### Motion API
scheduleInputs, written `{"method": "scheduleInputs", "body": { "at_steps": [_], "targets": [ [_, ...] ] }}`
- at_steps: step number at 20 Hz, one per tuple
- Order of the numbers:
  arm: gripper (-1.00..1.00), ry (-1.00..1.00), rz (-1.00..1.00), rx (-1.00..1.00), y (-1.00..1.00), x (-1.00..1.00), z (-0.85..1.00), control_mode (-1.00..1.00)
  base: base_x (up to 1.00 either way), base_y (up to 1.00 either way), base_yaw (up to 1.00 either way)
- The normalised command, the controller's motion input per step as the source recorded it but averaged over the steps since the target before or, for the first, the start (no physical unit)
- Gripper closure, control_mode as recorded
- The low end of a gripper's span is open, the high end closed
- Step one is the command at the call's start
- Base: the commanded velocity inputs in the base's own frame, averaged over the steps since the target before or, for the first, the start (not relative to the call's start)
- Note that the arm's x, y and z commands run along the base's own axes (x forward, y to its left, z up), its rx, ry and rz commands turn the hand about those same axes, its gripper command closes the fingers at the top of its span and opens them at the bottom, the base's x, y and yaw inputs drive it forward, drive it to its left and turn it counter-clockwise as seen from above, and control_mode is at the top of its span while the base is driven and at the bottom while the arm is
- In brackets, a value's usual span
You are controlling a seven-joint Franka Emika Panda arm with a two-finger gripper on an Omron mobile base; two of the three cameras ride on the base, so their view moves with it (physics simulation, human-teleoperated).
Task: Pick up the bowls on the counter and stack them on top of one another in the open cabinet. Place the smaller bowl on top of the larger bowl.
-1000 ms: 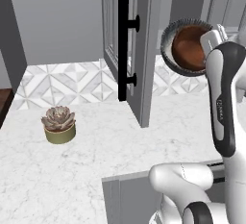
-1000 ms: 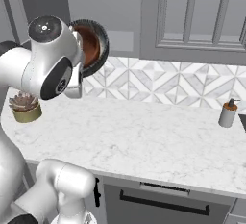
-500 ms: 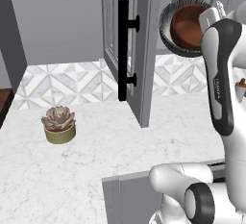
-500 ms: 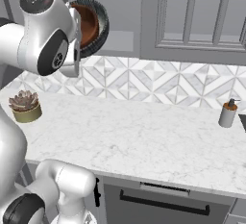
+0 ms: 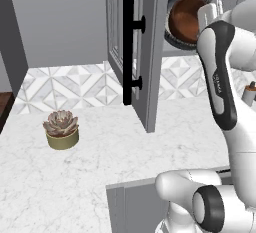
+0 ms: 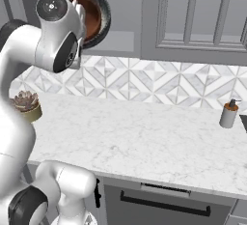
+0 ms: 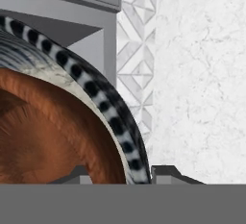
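Note:
The larger bowl (image 5: 174,33), dark grey, is held high and tipped on its side in front of the open cabinet (image 5: 150,52). The smaller bowl (image 5: 186,19), reddish-brown, looks nested inside it. In the right base view the pair (image 6: 96,19) hangs just above the cabinet's shelf edge (image 6: 123,40), behind my arm. My gripper (image 7: 122,175) is shut across the rims: one fingertip (image 7: 79,172) is inside the smaller bowl (image 7: 43,136), the other is outside the larger bowl's spotted rim (image 7: 96,91). The counter (image 5: 100,157) lies far below.
The cabinet door's black bar handle (image 5: 128,49) juts out left of the bowls. A succulent pot (image 5: 61,129) stands at the counter's left. A soap dispenser (image 6: 228,114) stands at the right by the tiled wall. Closed panelled doors (image 6: 202,16) hang to the right.
The arm has raised the bowls from below the shelf edge up to the cabinet opening, shifting slightly toward the door. The grip has stayed shut.

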Motion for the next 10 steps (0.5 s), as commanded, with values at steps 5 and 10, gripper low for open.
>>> {"method": "scheduleInputs", "body": {
  "at_steps": [5, 10],
  "targets": [
    [1.0, 0.11, 0.02, 0.01, 0.14, 0.69, 0.0, -1.0, 0.0, 0.0, 0.0],
    [1.0, 0.06, 0.03, 0.0, 0.13, 0.71, -0.19, -1.0, 0.0, 0.0, 0.0]
  ]
}}
